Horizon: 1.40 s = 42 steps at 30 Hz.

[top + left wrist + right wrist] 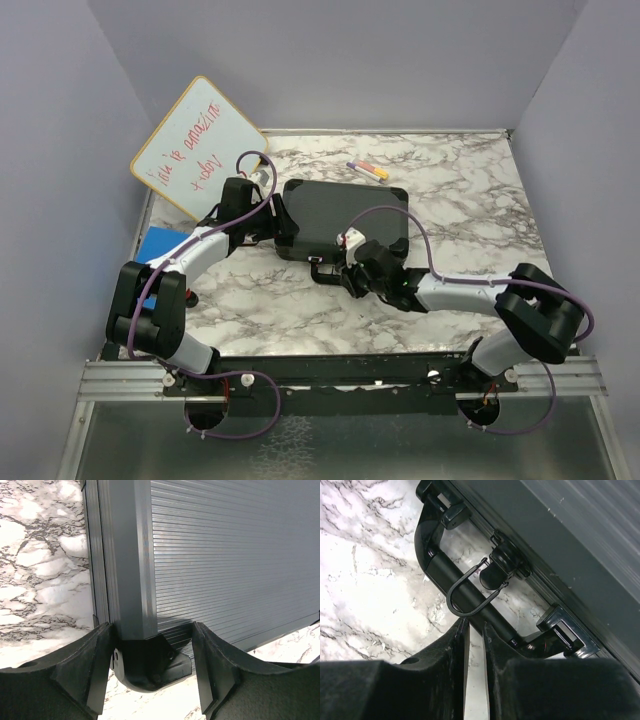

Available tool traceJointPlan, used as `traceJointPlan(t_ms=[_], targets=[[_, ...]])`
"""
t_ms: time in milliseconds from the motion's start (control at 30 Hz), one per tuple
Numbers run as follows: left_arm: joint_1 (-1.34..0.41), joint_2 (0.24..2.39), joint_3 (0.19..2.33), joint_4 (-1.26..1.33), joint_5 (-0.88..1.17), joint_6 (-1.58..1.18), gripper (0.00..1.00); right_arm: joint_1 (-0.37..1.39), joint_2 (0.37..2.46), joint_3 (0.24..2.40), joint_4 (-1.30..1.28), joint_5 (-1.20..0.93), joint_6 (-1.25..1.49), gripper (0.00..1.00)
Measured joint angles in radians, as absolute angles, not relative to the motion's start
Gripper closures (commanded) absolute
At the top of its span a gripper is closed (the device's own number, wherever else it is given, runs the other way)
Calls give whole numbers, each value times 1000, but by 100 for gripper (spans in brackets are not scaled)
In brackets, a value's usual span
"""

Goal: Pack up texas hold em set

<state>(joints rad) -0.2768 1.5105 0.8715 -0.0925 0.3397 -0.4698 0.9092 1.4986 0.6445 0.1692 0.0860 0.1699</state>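
Currently the black rectangular ribbed briefcase (345,215) lies shut and flat near the middle of the white marble-patterned table (470,200). Left gripper (152,640): fingers spread wide, straddling a corner on the case's left side, clamped on it. Right gripper (475,630): fingers drawn almost together, a thin slit between them, nothing held, tips just short of the black carry handle (437,565) on the near edge. A white dry-erase board (195,145) sits at far left, a flat blue pad (160,245) nearer than it. A yellow-and-pink marker (368,170) lies beyond the case.

My left arm (200,245) and right arm (455,292) are white tubes with chunky black joints; a purple cable (396,208) loops along each; my pincer fingers (82,677) are matt black and grainy.
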Motion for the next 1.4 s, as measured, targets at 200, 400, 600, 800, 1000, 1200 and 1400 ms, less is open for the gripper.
traceJointPlan(t_ms=[200, 400, 600, 800, 1000, 1200, 1400], targets=[[-276, 1515, 872, -94, 340, -468, 52, 922, 1512, 645, 207, 135, 163, 76], [-275, 1518, 873, -95, 341, -467, 52, 943, 1514, 632, 247, 243, 163, 75], [-272, 1521, 875, -95, 346, -466, 52, 947, 1486, 600, 282, 261, 145, 73], [-268, 1523, 877, -96, 354, -463, 52, 963, 1474, 573, 287, 207, 113, 54], [-262, 1526, 877, -96, 365, -461, 52, 986, 1477, 573, 270, 196, 115, 48], [-256, 1529, 877, -96, 375, -459, 52, 1036, 1535, 599, 281, 255, 103, 48], [-254, 1530, 879, -96, 379, -458, 52, 1102, 1599, 643, 293, 395, 89, 62]])
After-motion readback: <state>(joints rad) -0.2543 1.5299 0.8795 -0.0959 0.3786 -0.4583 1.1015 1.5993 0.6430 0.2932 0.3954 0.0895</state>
